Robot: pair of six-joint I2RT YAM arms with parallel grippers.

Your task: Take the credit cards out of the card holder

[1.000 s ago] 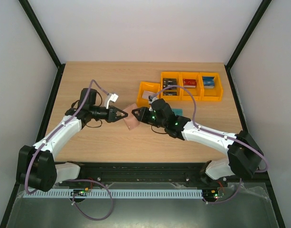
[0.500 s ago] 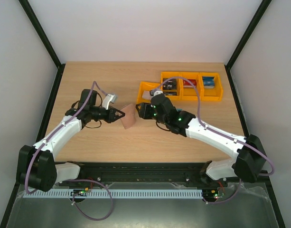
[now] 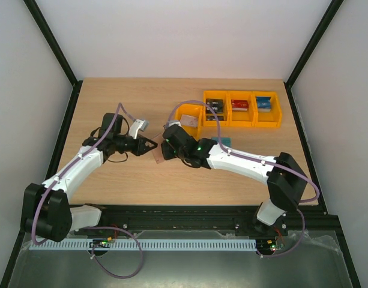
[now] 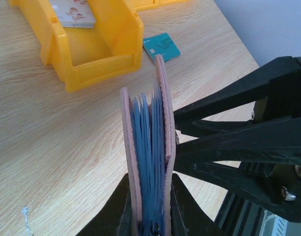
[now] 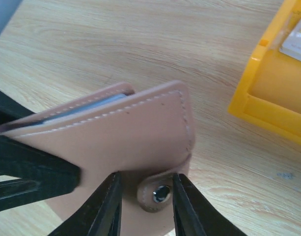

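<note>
Left hand (image 4: 150, 199) is clamping the bottom edge of the card holder (image 4: 165, 118), holding it upright on edge over the table (image 4: 52, 128). Blue plastic sleeves (image 4: 148, 142) are showing in its gaping mouth. Right hand (image 5: 145, 180) is straddling the snap tab (image 5: 160, 193), fingers narrowly parted; whether they are pinching it cannot be told. Beyond, a teal card (image 4: 161, 46) is lying beside a yellow bin (image 4: 101, 54).

Credit cards (image 5: 91, 104) hidden inside the card holder (image 5: 125, 132)
</note>
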